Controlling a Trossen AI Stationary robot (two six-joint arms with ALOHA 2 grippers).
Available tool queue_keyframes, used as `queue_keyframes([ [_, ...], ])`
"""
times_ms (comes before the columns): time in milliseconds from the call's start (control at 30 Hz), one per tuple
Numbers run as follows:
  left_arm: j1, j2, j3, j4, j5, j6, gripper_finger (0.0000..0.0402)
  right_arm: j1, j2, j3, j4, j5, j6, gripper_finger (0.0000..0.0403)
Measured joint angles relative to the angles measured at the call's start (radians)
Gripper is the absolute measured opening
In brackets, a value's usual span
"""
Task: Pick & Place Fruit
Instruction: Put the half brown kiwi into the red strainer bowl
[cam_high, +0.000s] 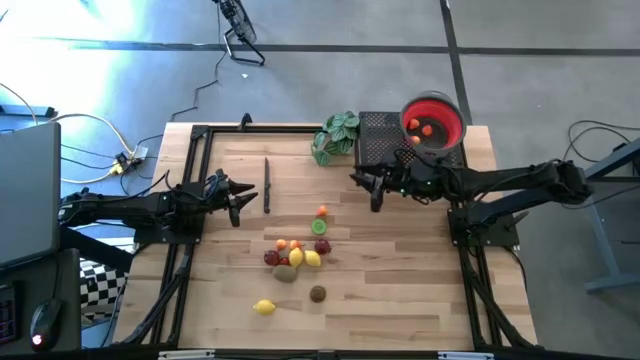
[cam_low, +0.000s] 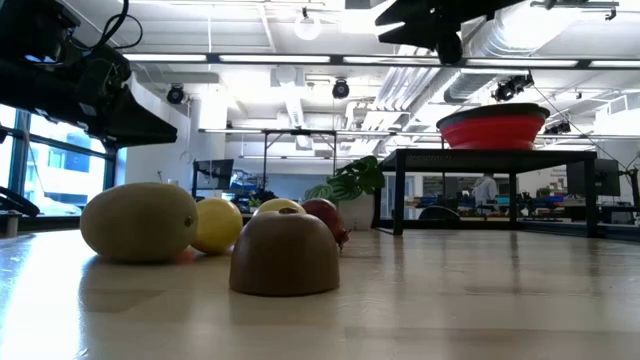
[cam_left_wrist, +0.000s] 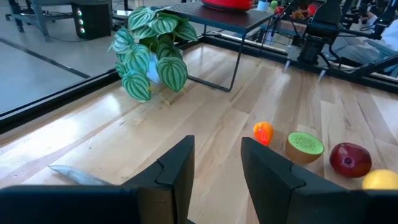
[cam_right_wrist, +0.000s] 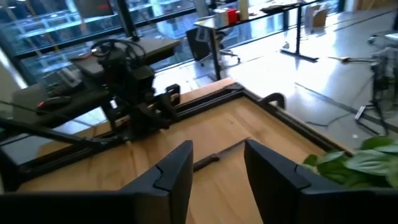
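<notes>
Toy fruit (cam_high: 297, 256) clustered mid-table, right gripper (cam_high: 374, 190) empty, fingers parted, near red bowl (cam_high: 433, 120), left gripper (cam_high: 238, 197) empty, fingers parted, beside knife (cam_high: 267, 185).

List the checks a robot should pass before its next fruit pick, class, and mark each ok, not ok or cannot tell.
1. Right gripper holds nothing: ok, fingers apart with nothing between.
2. Left gripper holds nothing: ok.
3. Fruit left on the table: ok, a cluster mid-table.
4. Bowl on the stand has room: ok, few fruits inside.
5. Knife clear of the fruit: ok.
6. Right gripper's height above the table: cannot tell.
</notes>
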Motion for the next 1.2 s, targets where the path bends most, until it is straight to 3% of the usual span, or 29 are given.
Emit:
queue_keyframes([
  [533, 0.0, 0.0, 0.0, 0.0, -0.001, 0.0, 0.0127, 0.015, 0.027, 0.0, 0.009, -0.137, -0.003, 0.009],
  [900, 0.0, 0.0, 0.0, 0.0, 0.0, -0.001, 0.0127, 0.015, 0.027, 0.0, 0.008, -0.286, -0.001, 0.0088],
  [1200, 0.0, 0.0, 0.0, 0.0, 0.026, -0.022, 0.0127, 0.02, 0.087, 0.0, 0.014, -0.278, 0.005, 0.0081],
])
